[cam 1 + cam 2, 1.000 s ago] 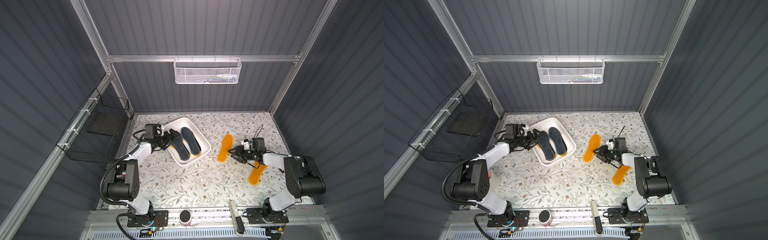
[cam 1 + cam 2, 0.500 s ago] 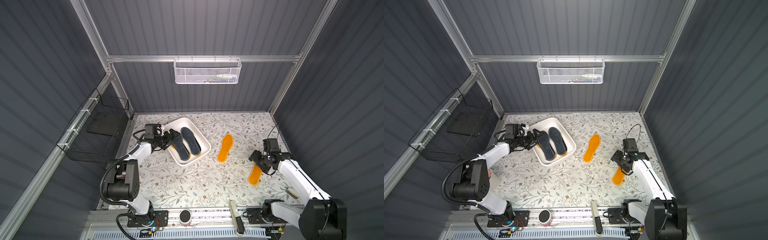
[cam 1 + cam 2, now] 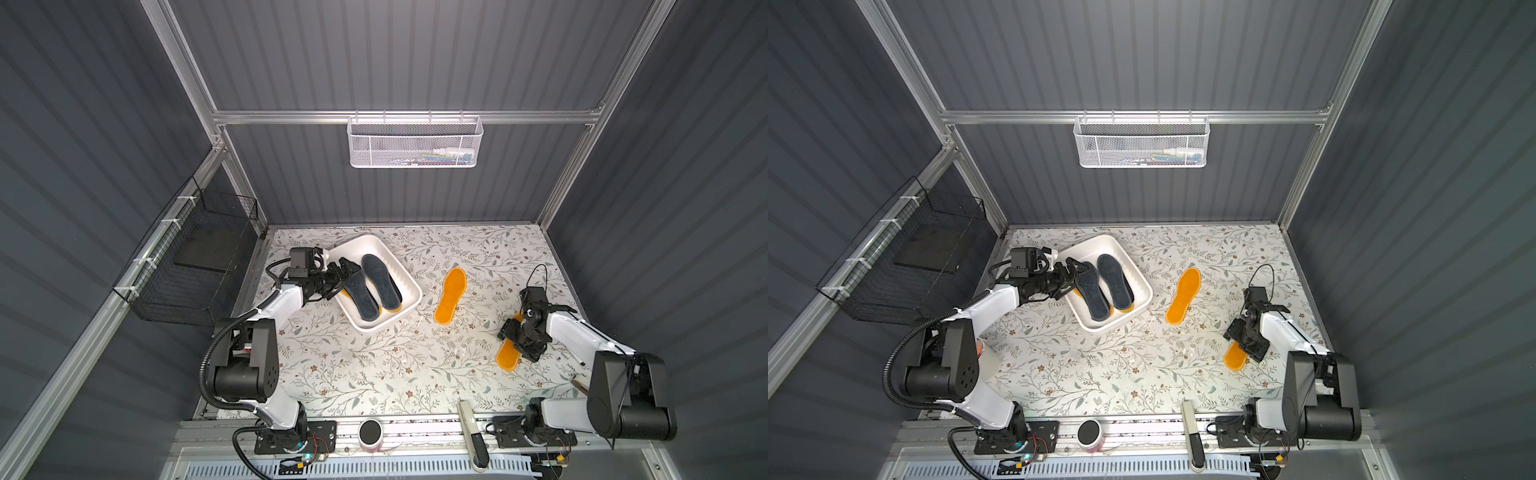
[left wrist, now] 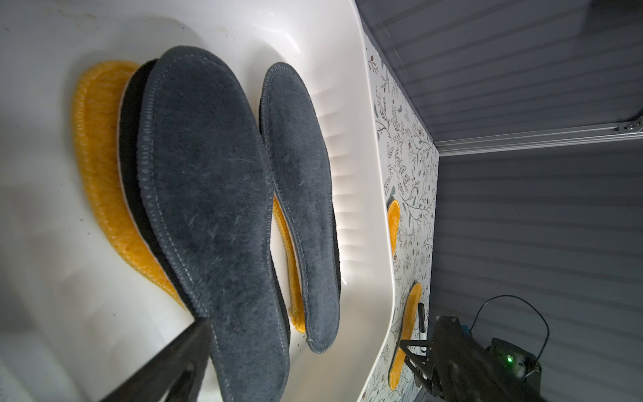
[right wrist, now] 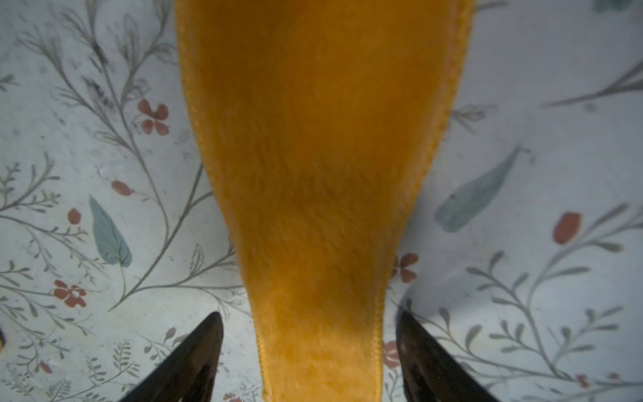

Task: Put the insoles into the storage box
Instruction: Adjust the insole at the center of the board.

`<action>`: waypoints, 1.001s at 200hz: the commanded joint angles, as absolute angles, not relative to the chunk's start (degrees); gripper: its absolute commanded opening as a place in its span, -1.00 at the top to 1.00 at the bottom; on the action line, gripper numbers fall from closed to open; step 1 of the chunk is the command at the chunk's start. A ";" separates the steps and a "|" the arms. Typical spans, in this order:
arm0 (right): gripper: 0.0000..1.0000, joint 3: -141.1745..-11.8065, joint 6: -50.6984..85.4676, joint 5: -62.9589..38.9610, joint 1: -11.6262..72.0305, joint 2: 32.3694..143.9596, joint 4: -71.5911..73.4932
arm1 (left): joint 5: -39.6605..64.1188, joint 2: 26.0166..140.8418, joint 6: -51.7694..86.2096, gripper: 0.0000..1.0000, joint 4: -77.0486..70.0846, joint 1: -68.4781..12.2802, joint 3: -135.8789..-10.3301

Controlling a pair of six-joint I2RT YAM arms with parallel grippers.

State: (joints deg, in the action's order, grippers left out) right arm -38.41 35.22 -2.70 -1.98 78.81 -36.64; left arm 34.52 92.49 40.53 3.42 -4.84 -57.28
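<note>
The white storage box (image 3: 397,319) (image 3: 1125,320) stands at the back left and holds two fuzzy dark grey insoles (image 3: 380,280) (image 3: 361,299), lying over orange (image 4: 101,167) and black (image 4: 130,139) ones. My left gripper (image 3: 345,276) (image 4: 306,365) is open at the box's left rim, its jaws either side of the nearer grey insole's end (image 4: 208,195). One orange insole (image 3: 450,295) lies on the table's middle. Another orange insole (image 3: 508,357) (image 5: 320,156) lies at the right, and my right gripper (image 3: 519,343) (image 5: 308,334) hangs open over it. Its fingers (image 5: 195,351) straddle the narrow part without touching.
A white mesh basket (image 3: 415,141) hangs on the back wall and a black wire basket (image 3: 195,257) on the left wall. A white and black tool (image 3: 471,428) and a round black cap (image 3: 370,432) sit on the front rail.
The right arm has swung from beside the middle orange insole back to the right-hand one, and its jaws have opened wider. The left arm has not moved.
</note>
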 commanded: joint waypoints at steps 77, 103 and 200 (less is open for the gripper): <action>-0.50 -53.22 22.06 -3.97 17.54 95.62 -34.67 | 33.45 90.84 38.88 -1.00 5.44 -4.92 -58.45; -0.49 -53.59 22.32 -4.65 19.00 96.24 -34.12 | 33.39 90.61 38.89 -0.99 5.40 -4.92 -58.37; -0.61 -46.44 38.48 -5.71 11.02 82.08 -29.29 | 34.24 91.07 39.40 -1.00 4.83 -4.92 -58.65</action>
